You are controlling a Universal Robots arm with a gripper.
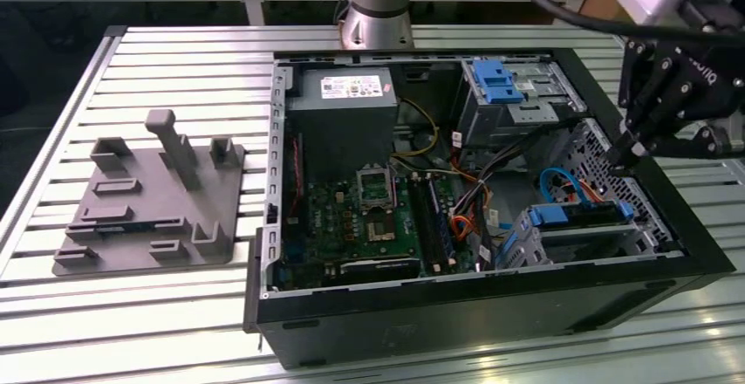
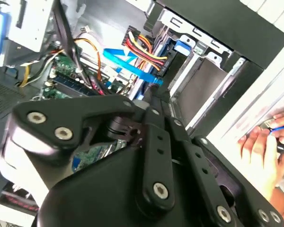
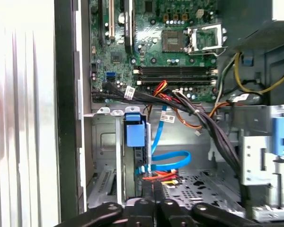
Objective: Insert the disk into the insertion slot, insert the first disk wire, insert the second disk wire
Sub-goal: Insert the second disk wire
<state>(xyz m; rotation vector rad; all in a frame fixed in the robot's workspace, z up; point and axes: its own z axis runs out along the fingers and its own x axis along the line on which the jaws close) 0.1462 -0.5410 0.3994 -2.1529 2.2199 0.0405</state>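
Slatted metal bench (image 1: 152,314) under everything, wooden furniture behind. Open black PC case (image 1: 466,314) sits on it, grey jig (image 1: 152,209) well off to the exterior view's left. Claw (image 1: 625,159) hangs at case edge, fingers pinched together, nothing held afaict. Disk (image 1: 578,218) seated in insertion slot (image 1: 547,246) just below claw, blue cable (image 1: 559,181) w/ it.
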